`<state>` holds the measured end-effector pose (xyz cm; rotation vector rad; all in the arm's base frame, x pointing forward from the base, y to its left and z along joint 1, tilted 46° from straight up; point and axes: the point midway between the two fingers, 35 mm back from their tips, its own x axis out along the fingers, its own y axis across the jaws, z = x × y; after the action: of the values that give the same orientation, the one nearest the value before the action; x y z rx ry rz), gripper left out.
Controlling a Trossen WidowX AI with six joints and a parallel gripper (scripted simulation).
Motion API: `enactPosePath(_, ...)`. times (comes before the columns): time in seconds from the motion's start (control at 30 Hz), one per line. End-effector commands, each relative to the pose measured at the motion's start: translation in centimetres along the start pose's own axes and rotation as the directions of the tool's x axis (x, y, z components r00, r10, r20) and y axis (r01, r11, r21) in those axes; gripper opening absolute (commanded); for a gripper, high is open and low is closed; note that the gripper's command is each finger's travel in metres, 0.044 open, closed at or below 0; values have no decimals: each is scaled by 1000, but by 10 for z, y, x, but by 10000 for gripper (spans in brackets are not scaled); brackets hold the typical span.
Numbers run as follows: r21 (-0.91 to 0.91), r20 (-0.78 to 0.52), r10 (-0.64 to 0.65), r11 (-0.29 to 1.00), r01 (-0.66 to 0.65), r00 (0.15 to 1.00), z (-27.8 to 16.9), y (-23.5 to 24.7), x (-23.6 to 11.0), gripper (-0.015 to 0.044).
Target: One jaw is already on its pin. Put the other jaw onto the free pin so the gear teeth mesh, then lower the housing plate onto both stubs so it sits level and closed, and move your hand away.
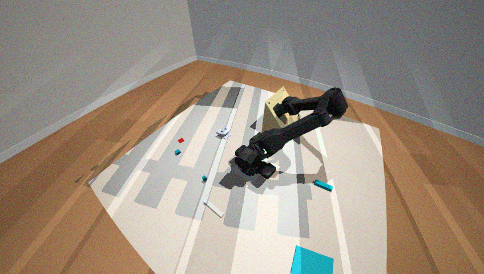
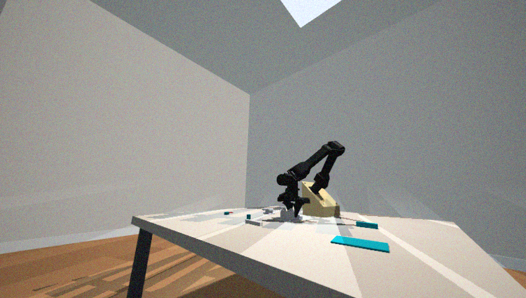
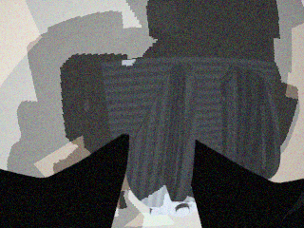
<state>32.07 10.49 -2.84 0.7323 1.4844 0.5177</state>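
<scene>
The black gripper (image 1: pixel 251 169) (image 2: pixel 291 210) (image 3: pixel 158 143) is pointing down low over the table (image 1: pixel 271 210) (image 2: pixel 239 251), gripping a grey jaw (image 2: pixel 285 213) (image 3: pixel 163 152). The other jaw (image 3: pixel 249 123) is standing just beside it; whether the held jaw is sitting on its pin, I cannot tell. A pale plate (image 1: pixel 222 131) (image 2: pixel 270 209) is lying farther left, apart from both jaws. A white bar (image 1: pixel 213 208) (image 2: pixel 254 222) is lying nearer, left of the gripper, and a wide blue slab (image 1: pixel 313 261) (image 2: pixel 360 244) is resting at the near right.
</scene>
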Motion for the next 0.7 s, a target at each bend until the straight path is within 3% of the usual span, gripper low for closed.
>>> enactPosePath(0.0, 0, -1, 1, 1000, -1, 1000, 0, 1, 1, 134)
enactPosePath(0.67, 0, -1, 1, 1000, -1, 1000, 0, 1, 4, 134)
